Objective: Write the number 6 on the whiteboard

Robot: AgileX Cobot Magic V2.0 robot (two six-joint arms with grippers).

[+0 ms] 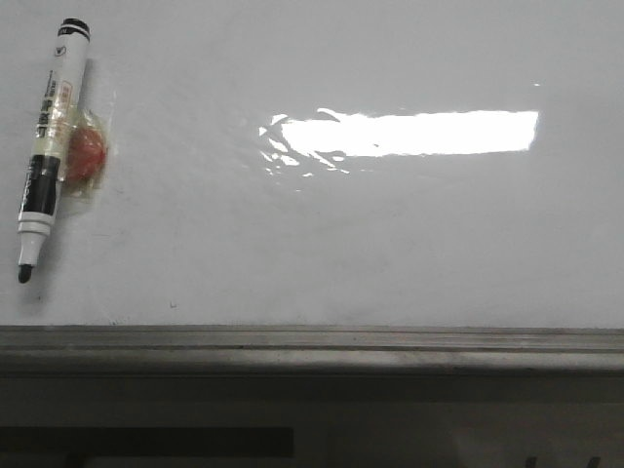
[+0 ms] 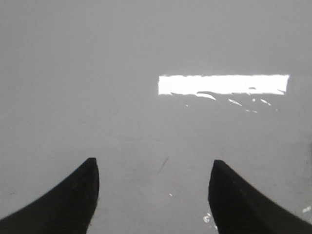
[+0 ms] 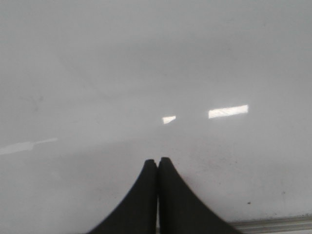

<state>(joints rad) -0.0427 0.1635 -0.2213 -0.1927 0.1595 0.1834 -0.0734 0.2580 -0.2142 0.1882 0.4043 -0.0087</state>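
The whiteboard [image 1: 390, 244] fills the front view, glossy white with faint smudges and a bright glare; no number 6 shows on it. A black-and-white marker pen [image 1: 49, 146] lies at its far left, uncapped tip toward the ledge, taped to a small red piece [image 1: 86, 154]. Neither gripper shows in the front view. In the left wrist view my left gripper [image 2: 153, 168] is open over bare board [image 2: 146, 58], nothing between its fingers. In the right wrist view my right gripper [image 3: 157, 162] is shut on nothing, above bare board [image 3: 146, 73].
A grey metal ledge [image 1: 312, 349] runs along the whiteboard's lower edge; a strip of it shows in the right wrist view [image 3: 273, 225]. A short faint dark stroke [image 2: 163, 165] marks the board between the left fingers.
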